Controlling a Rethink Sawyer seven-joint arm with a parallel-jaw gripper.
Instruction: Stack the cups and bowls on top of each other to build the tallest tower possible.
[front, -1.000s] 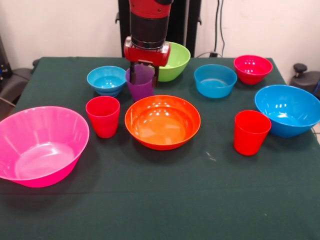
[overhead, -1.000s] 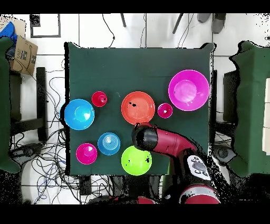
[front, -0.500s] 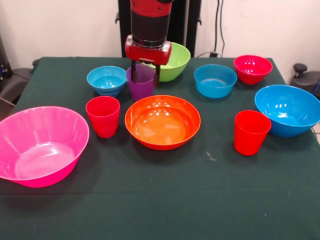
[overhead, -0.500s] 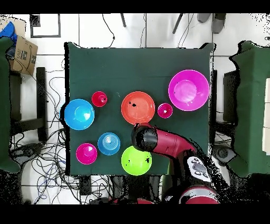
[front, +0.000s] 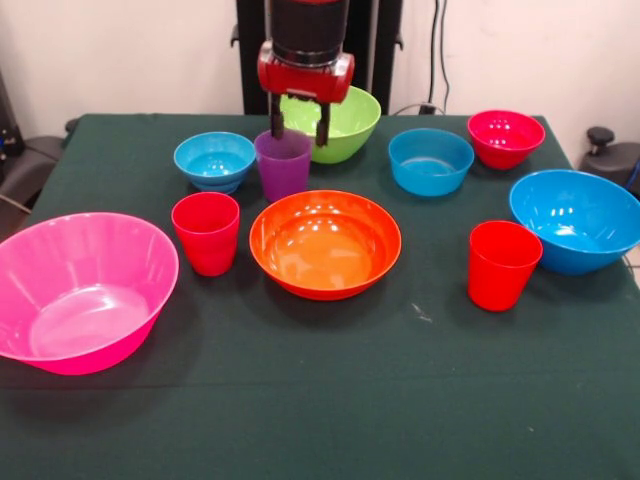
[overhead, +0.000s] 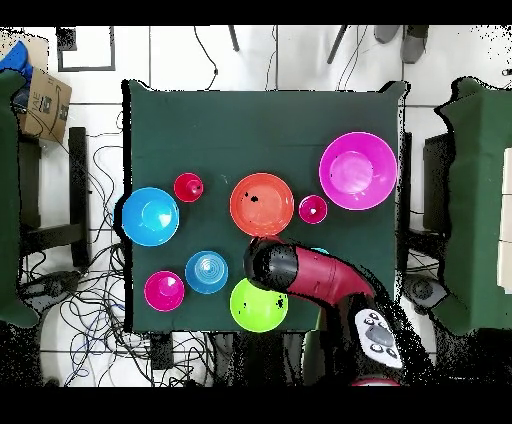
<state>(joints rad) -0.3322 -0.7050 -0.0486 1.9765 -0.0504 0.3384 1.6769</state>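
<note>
1. Directly beneath the gripper (front: 299, 127) stands the purple cup (front: 283, 166), upright on the table (front: 320, 400); the spread fingers hang just above its rim, one over its mouth, the other beyond its side, gripping nothing.
2. Cups, three: the purple one and two red cups (front: 206, 233) (front: 503, 264).
3. Bowls, seven: large pink bowl (front: 78, 290), large blue bowl (front: 577, 218), orange bowl (front: 325, 243), lime green bowl (front: 345, 122), two small blue bowls (front: 214, 160) (front: 430, 160), small red-magenta bowl (front: 505, 137).
4. All pieces stand separately; none is nested.
</note>
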